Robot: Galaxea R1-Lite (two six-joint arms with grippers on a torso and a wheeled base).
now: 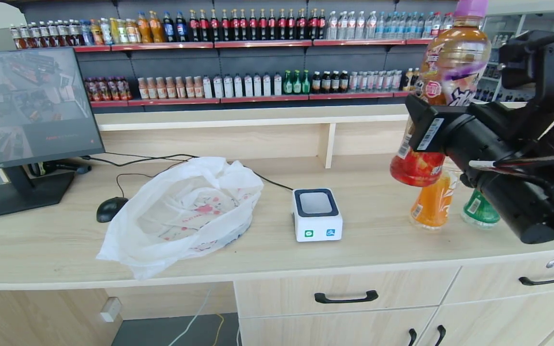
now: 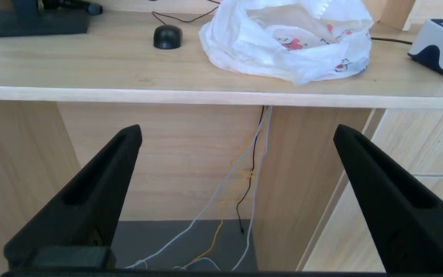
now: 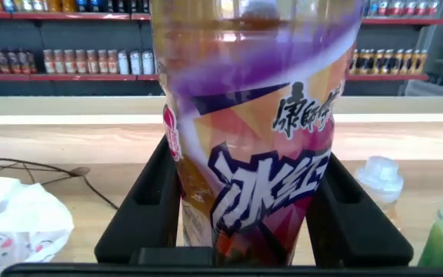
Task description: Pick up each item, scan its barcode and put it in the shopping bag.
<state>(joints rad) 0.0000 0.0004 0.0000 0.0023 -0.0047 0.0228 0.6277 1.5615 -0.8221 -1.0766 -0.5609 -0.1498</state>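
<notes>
My right gripper [image 1: 426, 129] is shut on a tea bottle [image 1: 443, 91] with a purple cap and holds it upright, high above the counter's right end. In the right wrist view the bottle [image 3: 252, 131] stands between the two black fingers [image 3: 141, 208]. Under it on the counter stand an orange drink bottle [image 1: 432, 202] and a green bottle [image 1: 480, 210]. The white scanner [image 1: 316, 214] sits mid-counter, and the open white shopping bag [image 1: 185, 211] lies to its left. My left gripper [image 2: 237, 200] hangs open just in front of the counter's front edge, holding nothing, facing the bag [image 2: 291, 38].
A monitor [image 1: 27, 110] stands at the counter's left end, with a black mouse [image 1: 109, 208] and cables beside the bag. Shelves of drinks line the back wall behind a raised wooden ledge [image 1: 258, 120]. Drawers with black handles [image 1: 346, 298] sit under the counter.
</notes>
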